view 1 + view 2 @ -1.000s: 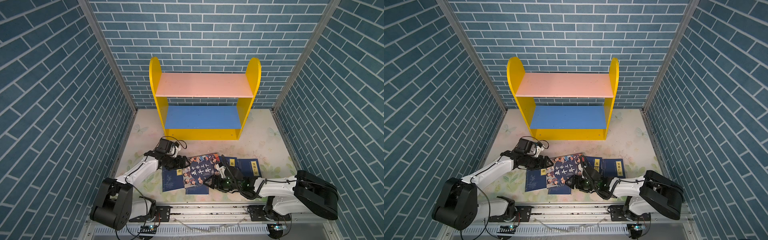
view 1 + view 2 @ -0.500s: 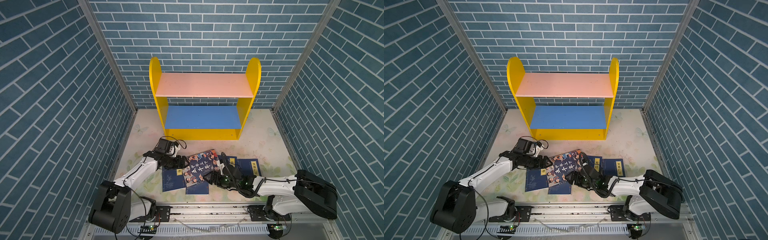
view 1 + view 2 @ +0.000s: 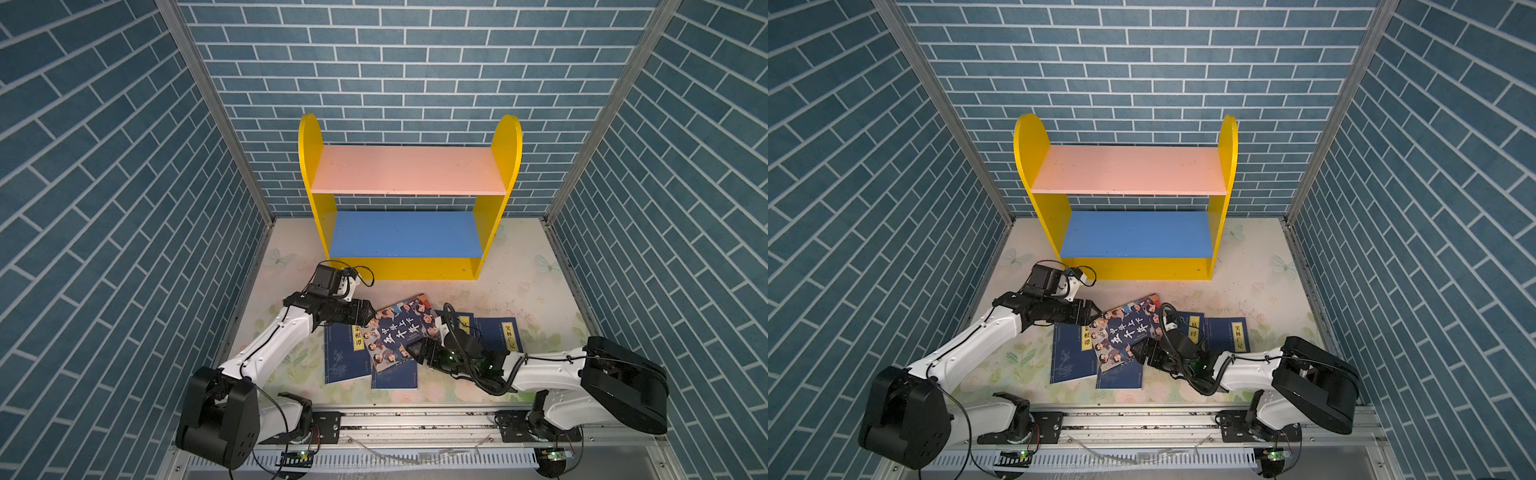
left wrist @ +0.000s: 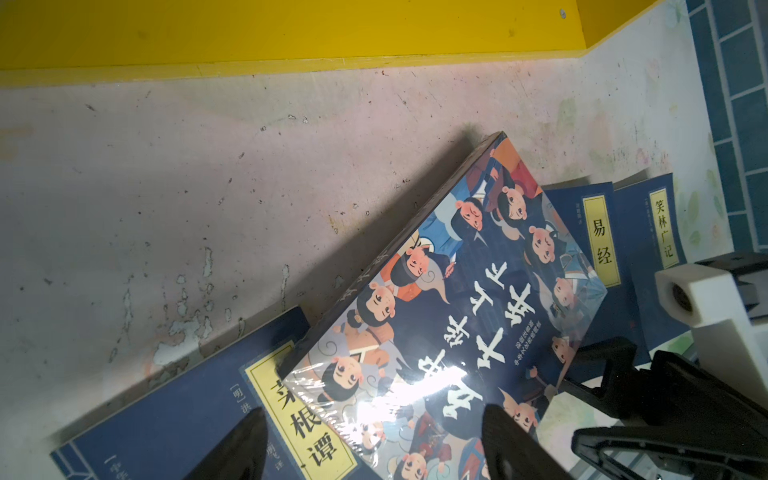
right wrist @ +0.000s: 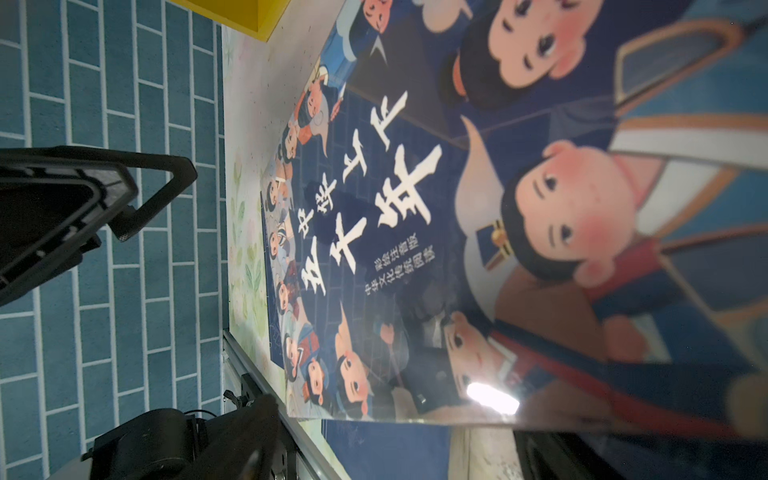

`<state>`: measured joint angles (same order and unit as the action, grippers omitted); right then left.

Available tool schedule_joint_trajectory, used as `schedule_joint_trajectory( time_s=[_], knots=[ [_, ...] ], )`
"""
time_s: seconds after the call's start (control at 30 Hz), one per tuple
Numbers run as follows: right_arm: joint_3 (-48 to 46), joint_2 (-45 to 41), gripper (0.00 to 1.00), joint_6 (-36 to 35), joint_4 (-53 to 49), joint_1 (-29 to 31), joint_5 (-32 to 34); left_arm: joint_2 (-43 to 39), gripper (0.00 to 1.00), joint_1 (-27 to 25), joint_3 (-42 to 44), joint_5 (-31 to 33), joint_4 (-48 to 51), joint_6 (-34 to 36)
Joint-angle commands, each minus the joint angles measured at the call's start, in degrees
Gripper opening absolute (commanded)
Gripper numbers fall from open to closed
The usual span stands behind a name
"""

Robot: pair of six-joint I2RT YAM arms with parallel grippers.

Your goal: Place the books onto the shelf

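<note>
The cartoon-faced book (image 3: 401,332) lay slantwise across the navy books (image 3: 345,361) on the flowered surface (image 3: 519,286). In both top views it was in the lower middle, apart from the shelf (image 3: 407,268), which stood above it in the frame against the back wall.

The left claw (image 3: 368,318) sat at the book's upper left corner with its jaws spread. In the left wrist view its two dark fingertips (image 4: 237,453) stood wide apart at the bottom edge. That corner of the cartoon-faced book (image 4: 449,311) reached down between them, and its spine edge threw a broad shadow on the surface. A yellow-labelled navy book lay under the left-hand tip.

The right claw (image 3: 419,353) came in from the lower right to the book's lower right edge, its jaws also spread. Whether they touched the book could not be told. In the right wrist view the cartoon-faced book (image 5: 415,208) filled most of the frame, close and tilted. Two navy books lay right of centre, one partly hidden by the right arm.
</note>
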<state>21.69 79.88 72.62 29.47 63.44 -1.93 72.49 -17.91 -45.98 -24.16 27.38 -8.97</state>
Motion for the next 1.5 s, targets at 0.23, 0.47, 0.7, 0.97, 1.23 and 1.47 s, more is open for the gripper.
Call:
schedule_joint_trajectory(
  time_s=[0.23,0.47,0.7,0.97,1.23,1.47],
  knots=[
    [-1.3,6.2,0.88,2.8,12.0,-0.1,1.3,5.0,0.81,-1.8,-0.1,-1.2,-8.9,6.1],
    [-2.9,7.4,0.87,3.8,15.0,-0.2,2.8,7.1,0.8,-2.5,1.5,-2.1,-11.0,6.0],
    [-3.1,7.1,0.87,3.2,14.3,-0.2,4.3,10.3,0.79,-2.9,1.3,-2.9,-12.1,4.5],
    [-4.7,8.3,0.86,3.1,20.7,-0.2,7.3,11.9,0.77,-3.8,2.1,-7.0,-12.7,4.0],
    [-4.7,8.6,0.84,1.6,24.3,-0.4,9.2,11.8,0.75,-4.4,2.8,-13.1,-13.1,3.3],
    [-5.3,10.9,0.8,1.1,29.7,-0.6,9.5,12.3,0.75,-4.5,2.5,-14.7,-13.3,3.3]
  ],
)
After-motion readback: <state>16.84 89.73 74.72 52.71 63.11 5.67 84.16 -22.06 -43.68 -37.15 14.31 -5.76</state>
